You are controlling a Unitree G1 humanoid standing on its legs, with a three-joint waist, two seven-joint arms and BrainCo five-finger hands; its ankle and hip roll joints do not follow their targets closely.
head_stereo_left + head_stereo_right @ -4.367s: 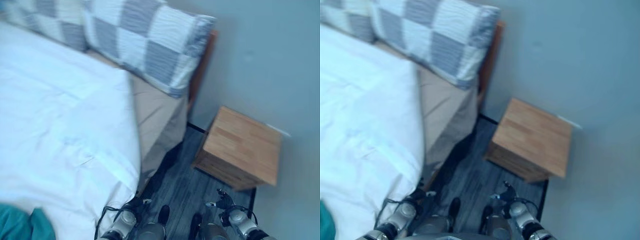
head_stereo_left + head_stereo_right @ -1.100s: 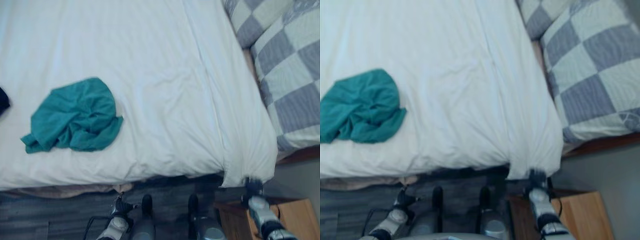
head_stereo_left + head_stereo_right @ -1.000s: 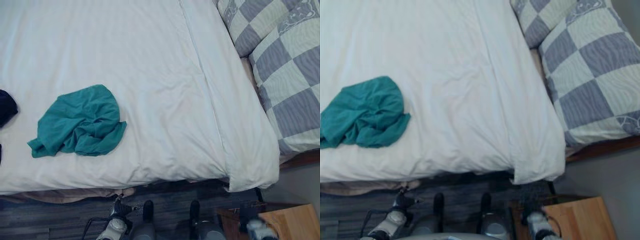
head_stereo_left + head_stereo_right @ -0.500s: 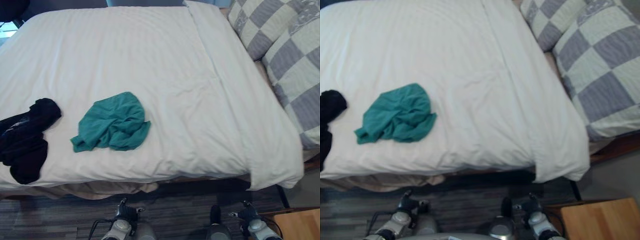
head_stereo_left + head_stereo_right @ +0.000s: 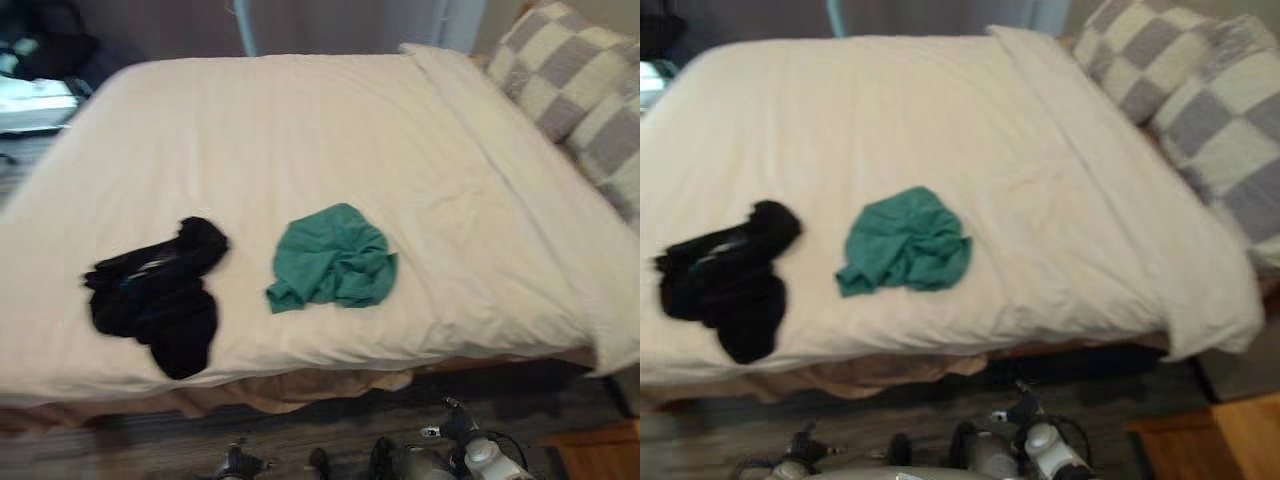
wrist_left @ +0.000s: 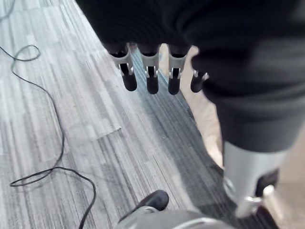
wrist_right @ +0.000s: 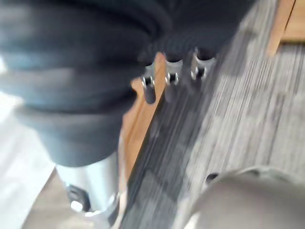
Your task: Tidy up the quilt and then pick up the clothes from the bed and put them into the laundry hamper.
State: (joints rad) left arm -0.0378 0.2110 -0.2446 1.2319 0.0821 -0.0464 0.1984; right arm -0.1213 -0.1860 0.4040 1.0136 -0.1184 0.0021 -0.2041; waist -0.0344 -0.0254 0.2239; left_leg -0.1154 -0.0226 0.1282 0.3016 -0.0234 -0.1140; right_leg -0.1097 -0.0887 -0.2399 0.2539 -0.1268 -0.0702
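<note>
Both hands, left hand (image 6: 152, 76) and right hand (image 7: 174, 71), hang empty with fingers loosely straight above the floor (image 6: 57, 105)

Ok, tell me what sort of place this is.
Most likely a bedroom: a bed under a white quilt, checked pillows at its head, and a green garment and a black garment lying on it.

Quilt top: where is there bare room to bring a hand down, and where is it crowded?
Bare quilt spans the far half, and the stretch between green garment and pillows. Crowded near the front edge: black clothes lie just left of the green garment, a narrow gap between.
</note>
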